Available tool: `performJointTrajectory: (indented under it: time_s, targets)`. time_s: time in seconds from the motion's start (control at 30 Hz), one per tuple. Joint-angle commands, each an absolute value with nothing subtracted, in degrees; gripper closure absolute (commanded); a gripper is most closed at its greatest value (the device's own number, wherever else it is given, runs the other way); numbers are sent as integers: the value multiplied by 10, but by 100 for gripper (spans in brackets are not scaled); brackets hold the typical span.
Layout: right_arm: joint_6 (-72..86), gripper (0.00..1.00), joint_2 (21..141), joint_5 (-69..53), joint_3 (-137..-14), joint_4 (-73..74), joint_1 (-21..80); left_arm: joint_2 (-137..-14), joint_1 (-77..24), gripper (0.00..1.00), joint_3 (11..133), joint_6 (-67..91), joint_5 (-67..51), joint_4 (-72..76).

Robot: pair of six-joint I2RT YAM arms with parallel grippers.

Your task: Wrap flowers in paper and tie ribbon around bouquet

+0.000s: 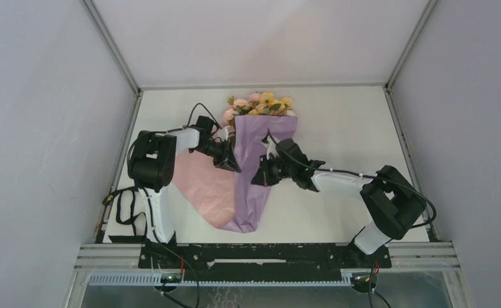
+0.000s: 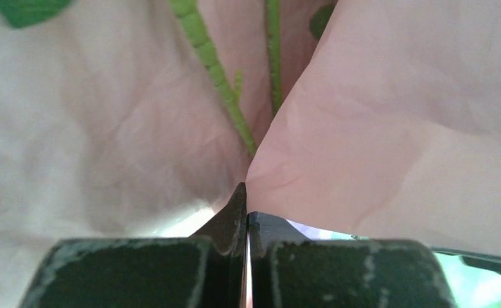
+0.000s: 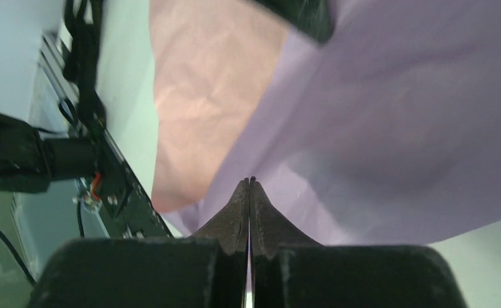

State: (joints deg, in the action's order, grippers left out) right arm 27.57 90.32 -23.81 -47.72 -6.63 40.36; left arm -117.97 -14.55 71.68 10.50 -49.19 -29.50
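**Overhead view.** The paper point(image 1: 255, 192) lies on the white table point(image 1: 344, 128) between the two arms, running from near the front edge toward the far wall. Its right part is folded over lengthwise into a tall lilac-purple band. The band is broad at the far end, narrows to a blunt point at the near end, and is creased across its face. Left of the band, an uncovered flap point(image 1: 203, 186) of the same sheet lies flat and shows salmon pink. The flowers point(image 1: 261, 104) stick out of the band's far end as pink and yellow-orange blooms with green leaves, bunched against the top edge of the fold. The left gripper point(image 1: 234, 165) sits on the line where pink meets lilac. The right gripper point(image 1: 258, 178) is over the lilac band, just beside the left one and apart from it.

**Left wrist view.** The fingers point(image 2: 228, 224) are pressed together along their whole length. Their tips meet where the edge of the folded flap comes down onto the sheet below. Whether paper is nipped between them cannot be told. Thin green stems point(image 2: 219, 83) run away into the fold.

**Right wrist view.** The fingers point(image 3: 232, 218) are closed tip to tip, with nothing visible between them. Lilac paper lies directly beyond the tips, but contact cannot be judged.
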Motion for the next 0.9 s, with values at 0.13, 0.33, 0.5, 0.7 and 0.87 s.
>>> performJointTrajectory:
  time_s: [0.13,0.33,0.5,0.7,0.87]
  targets:
    - [295,100,901,-154,-434,-33,539,-1191,-129,100,735,99,-483,-292]
    - [327,100,916,-130,-384,-47,584,-1189,-129,100,735,96,-476,-290]
    - [352,100,916,-116,-350,-46,614,-1181,-127,100,736,83,-447,-290]
    - [350,100,863,-122,-338,-3,640,-1184,-127,100,742,80,-444,-290]
    - [318,100,794,-161,-338,50,639,-1187,-129,100,740,79,-447,-288]
